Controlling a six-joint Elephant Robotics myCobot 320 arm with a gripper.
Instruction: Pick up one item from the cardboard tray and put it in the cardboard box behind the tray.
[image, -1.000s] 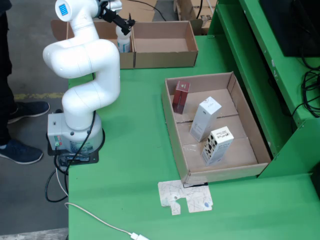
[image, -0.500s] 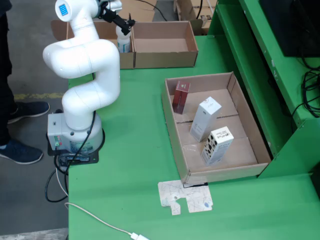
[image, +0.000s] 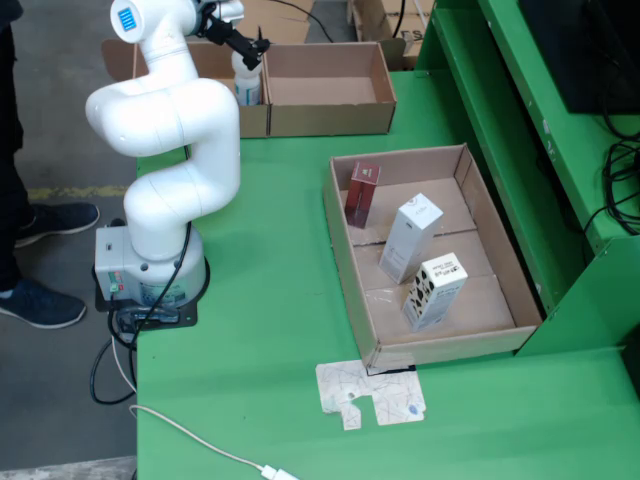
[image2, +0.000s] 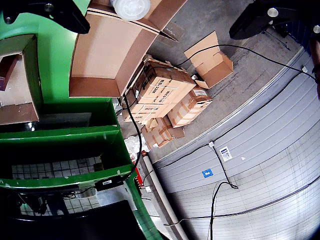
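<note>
In the fixed view, a white bottle (image: 247, 82) with a blue label stands in the left compartment of the cardboard box (image: 330, 118) at the back. My gripper (image: 250, 44) hovers just above its cap. In the wrist view the gripper (image2: 160, 20) is open, its black fingers (image2: 60, 14) spread wide, and the bottle's cap (image2: 131, 6) sits below them untouched. The cardboard tray (image: 520, 280) holds a dark red box (image: 361, 192), a white carton (image: 410, 238) and a white box with black patterns (image: 434, 290).
The arm's base (image: 150, 280) is at the table's left edge. A flat paper cutout (image: 370, 393) lies in front of the tray, with a white cable (image: 200, 445) near the front edge. A green frame (image: 520, 120) borders the right. A person's shoes (image: 40, 300) are on the floor.
</note>
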